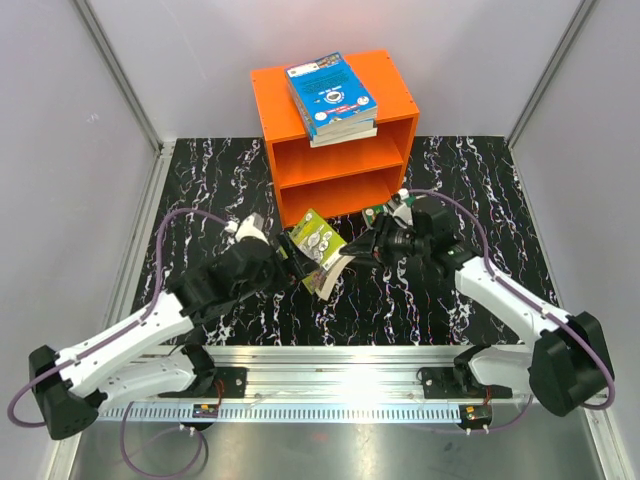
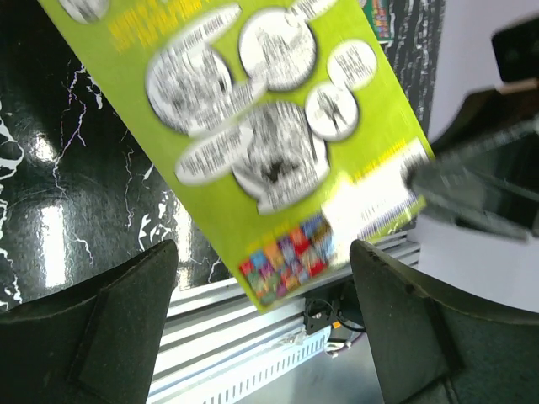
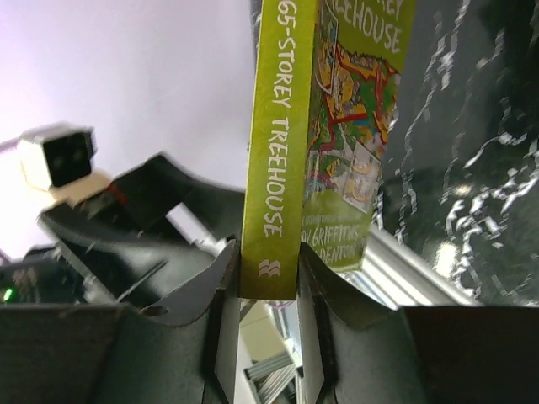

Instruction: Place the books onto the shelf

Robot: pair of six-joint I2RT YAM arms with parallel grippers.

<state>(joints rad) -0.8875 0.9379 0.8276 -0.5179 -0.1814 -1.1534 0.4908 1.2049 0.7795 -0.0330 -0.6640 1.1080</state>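
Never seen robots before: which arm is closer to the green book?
Right. The right arm has jaws shut on the spine of the green book; the left arm has open jaws flanking its corner, apparently not touching.

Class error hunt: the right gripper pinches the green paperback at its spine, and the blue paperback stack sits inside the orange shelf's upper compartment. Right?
No. The right gripper pinches the green paperback at its spine, but the blue paperback stack lies on top of the orange shelf, per the top external view.
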